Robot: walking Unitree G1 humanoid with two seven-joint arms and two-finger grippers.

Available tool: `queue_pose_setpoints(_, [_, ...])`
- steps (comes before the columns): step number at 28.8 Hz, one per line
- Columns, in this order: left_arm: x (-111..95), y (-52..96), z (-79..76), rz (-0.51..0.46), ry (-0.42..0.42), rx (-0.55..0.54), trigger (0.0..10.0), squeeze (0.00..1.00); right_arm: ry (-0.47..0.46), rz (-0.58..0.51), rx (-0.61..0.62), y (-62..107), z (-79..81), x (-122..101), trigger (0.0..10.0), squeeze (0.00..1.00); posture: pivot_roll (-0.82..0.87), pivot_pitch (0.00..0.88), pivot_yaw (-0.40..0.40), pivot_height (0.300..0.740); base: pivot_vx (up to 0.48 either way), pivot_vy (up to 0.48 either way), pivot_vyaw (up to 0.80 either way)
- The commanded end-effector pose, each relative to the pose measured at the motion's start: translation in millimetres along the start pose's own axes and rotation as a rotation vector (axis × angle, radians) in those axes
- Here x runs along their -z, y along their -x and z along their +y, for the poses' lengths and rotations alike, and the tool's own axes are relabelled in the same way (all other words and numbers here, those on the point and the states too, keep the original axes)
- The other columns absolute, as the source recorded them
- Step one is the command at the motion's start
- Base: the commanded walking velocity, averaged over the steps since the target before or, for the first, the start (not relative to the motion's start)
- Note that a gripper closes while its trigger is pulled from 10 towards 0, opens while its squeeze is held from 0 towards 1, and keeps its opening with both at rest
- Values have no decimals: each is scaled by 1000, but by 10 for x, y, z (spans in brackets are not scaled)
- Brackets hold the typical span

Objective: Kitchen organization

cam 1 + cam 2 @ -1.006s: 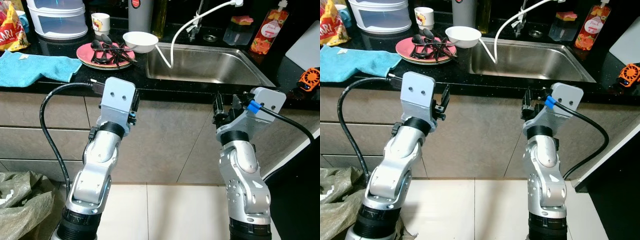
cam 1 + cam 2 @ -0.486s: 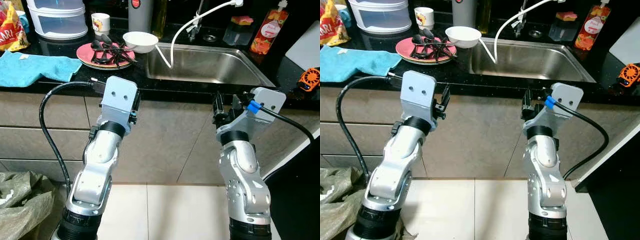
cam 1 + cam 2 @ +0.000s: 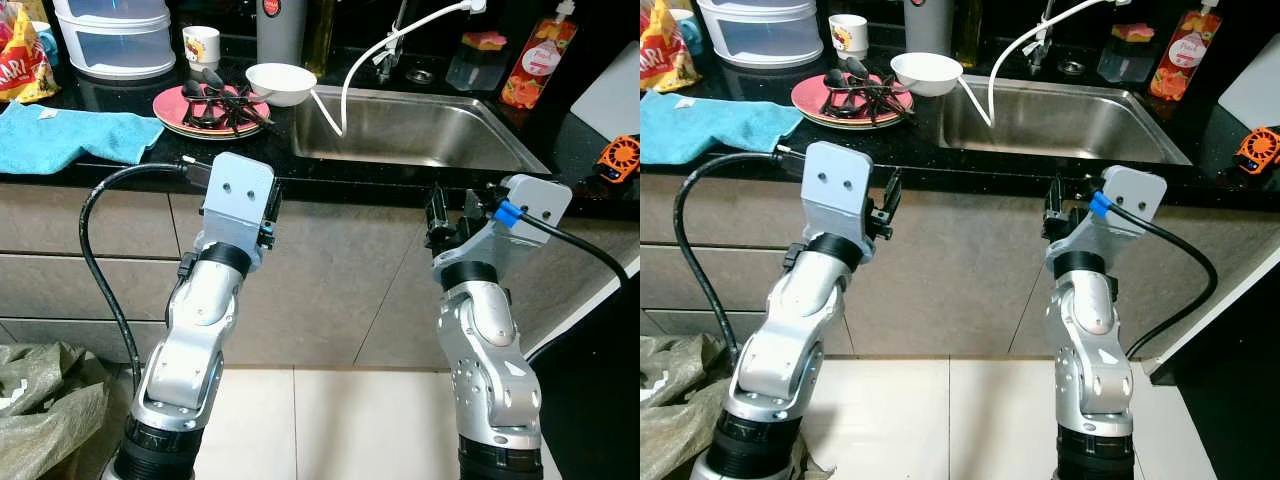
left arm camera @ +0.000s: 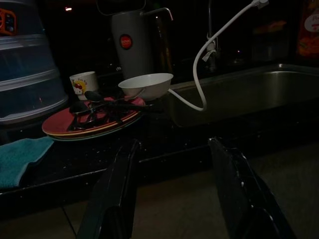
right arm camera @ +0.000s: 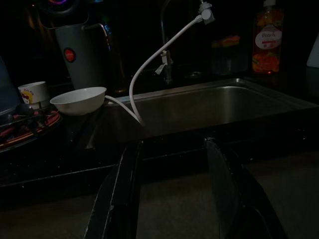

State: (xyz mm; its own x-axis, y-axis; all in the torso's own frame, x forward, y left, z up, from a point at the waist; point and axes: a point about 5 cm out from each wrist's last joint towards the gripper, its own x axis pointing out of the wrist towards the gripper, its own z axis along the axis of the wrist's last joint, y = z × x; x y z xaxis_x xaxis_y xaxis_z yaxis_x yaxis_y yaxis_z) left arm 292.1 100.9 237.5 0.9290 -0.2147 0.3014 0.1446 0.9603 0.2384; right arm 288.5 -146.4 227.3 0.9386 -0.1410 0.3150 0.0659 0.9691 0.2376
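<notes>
A pink plate (image 3: 170, 103) carrying several black utensils (image 3: 225, 103) sits on the black counter left of the sink. A white bowl (image 3: 281, 82) rests at the plate's right edge, and a small white cup (image 3: 201, 44) stands behind it. My left gripper (image 4: 174, 142) is held up in front of the cabinet face, higher than the counter edge and facing the plate, open and empty. My right gripper (image 5: 172, 143) is held at the same height before the steel sink (image 3: 410, 125), also open and empty. A white hose (image 3: 350, 70) curves from the tap into the sink.
A blue towel (image 3: 70, 135), a clear stacked container (image 3: 115, 35) and a snack bag (image 3: 22, 60) lie at the counter's left. A steel flask (image 3: 282, 30) stands behind the bowl. An orange soap bottle (image 3: 538, 62) stands right of the tap. A crumpled bag (image 3: 45, 400) lies on the floor.
</notes>
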Motion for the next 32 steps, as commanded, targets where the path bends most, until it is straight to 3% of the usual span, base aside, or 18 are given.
queue_pose_setpoints(1, [-28, 10, -14, -9, -2, 14, 10000, 0, 9, 16, 13, 8, -32, 27, 10000, 0, 177, 30, -76, 740, 0, 0, 0])
queue_pose_setpoints(32, [-28, 16, -7, -13, -8, 17, 10000, 0, 9, 18, 11, 9, -23, 30, 10000, 0, 176, 33, -78, 740, 336, 0, 0])
